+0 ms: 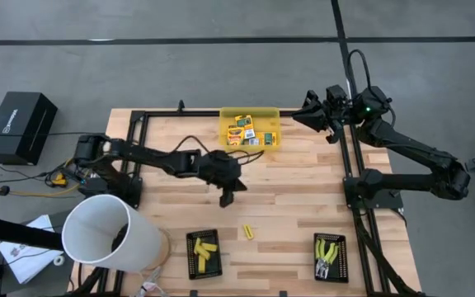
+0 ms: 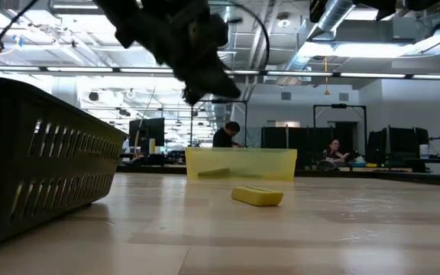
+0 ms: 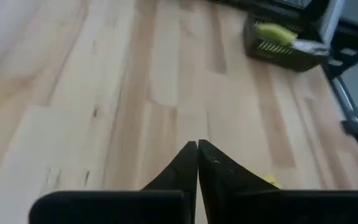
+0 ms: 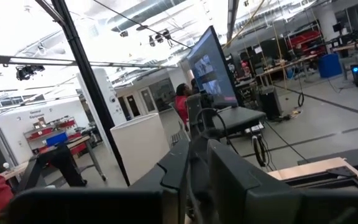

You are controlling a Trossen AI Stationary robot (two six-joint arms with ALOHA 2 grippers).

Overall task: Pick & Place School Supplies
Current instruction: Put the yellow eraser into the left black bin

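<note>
Task partly completed: yellow sticks (image 1: 204, 252) and hand tools (image 1: 328, 254) are sorted into black trays (image 1: 190, 266); printed boxes (image 1: 246, 132) remain in the yellow bin (image 1: 272, 113). One loose stick (image 1: 247, 233) lies on the table (image 1: 295, 190). The left gripper (image 1: 227, 198), fingers pressed together and empty, is held above the table near the loose stick; the right gripper (image 1: 302, 110), slightly open, is parked at the far edge.

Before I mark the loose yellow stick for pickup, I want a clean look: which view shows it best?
The low view: the loose yellow stick lies alone on the bare wood, large and unobstructed. The high view shows it tiny between the two black trays, ahead of the left gripper. The left wrist view catches only a yellow sliver; the right wrist view misses it.
</note>
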